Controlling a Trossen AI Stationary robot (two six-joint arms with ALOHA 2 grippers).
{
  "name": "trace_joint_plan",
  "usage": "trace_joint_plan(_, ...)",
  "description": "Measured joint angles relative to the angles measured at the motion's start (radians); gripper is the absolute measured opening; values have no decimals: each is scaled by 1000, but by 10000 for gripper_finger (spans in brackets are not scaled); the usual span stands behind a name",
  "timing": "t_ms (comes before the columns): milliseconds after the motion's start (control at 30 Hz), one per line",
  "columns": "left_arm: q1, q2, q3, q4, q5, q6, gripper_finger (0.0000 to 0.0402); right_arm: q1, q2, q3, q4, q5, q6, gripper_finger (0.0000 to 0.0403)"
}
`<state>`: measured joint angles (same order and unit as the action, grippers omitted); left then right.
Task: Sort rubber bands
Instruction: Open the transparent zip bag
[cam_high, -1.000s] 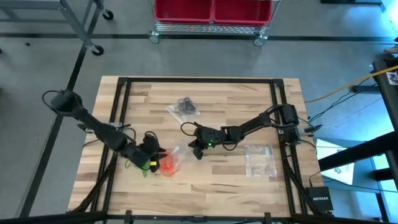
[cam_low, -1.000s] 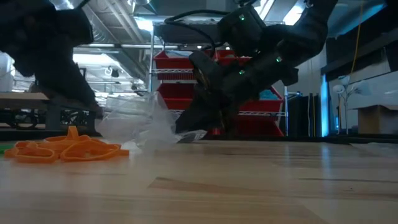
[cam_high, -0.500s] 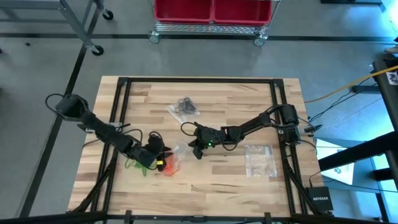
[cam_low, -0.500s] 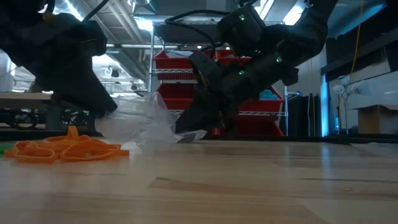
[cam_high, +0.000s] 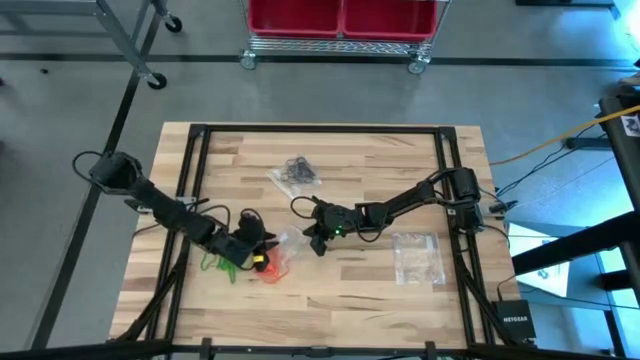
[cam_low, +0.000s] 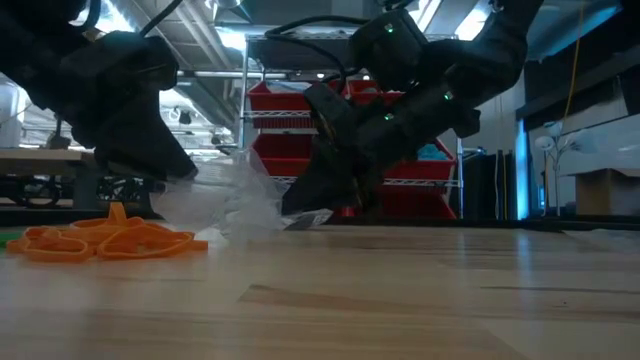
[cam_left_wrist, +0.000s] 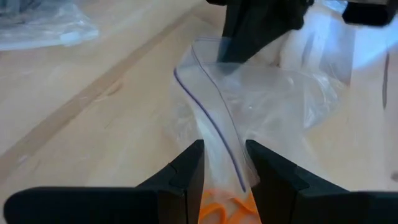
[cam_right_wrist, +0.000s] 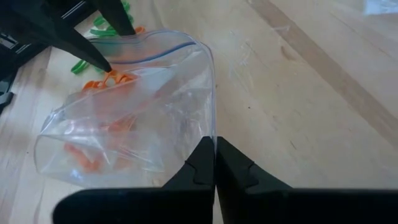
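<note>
A clear zip bag (cam_high: 288, 243) lies at mid-table between my two grippers, its mouth turned toward the left one. My right gripper (cam_high: 312, 240) is shut on its rim. My left gripper (cam_left_wrist: 224, 149) is open; its fingers stand on either side of the bag's purple-lined lip (cam_left_wrist: 214, 124). Beneath that gripper a pile of orange rubber bands (cam_low: 105, 240) rests on the wood. Green rubber bands (cam_high: 215, 263) lie just left of them. Orange also shows through the bag wall (cam_right_wrist: 84, 155); I cannot tell whether those bands are inside it. My left gripper has the bag's lip between its fingers; whether a finger touches it, I cannot tell. My right gripper pinches the edge of the bag's mouth (cam_right_wrist: 211, 132) between its two shut fingers. It slants down at the bag from the table's right. The mouth is held up and gaping; the bag's belly (cam_low: 235, 222) rests on the table.
A clear bag holding black bands (cam_high: 297, 172) lies toward the far edge. Another clear bag (cam_high: 418, 257) lies on the right, by the right arm's base. A dark frame (cam_high: 190, 180) runs along the table's sides. Bare wood spreads along the near edge.
My left gripper has gone down and toward the table's right, from above the band piles up to the bag's mouth, and is still moving slowly. The gap between its fingers is the same. The bag and the orange pile have not moved.
</note>
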<state>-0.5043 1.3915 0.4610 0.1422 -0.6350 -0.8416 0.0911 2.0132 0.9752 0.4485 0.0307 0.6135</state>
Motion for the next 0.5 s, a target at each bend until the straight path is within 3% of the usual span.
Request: trace_joint_plan(500, -30, -94, 0, -212, 52, 15, 109, 0, 0, 0, -2, -6, 1, 2)
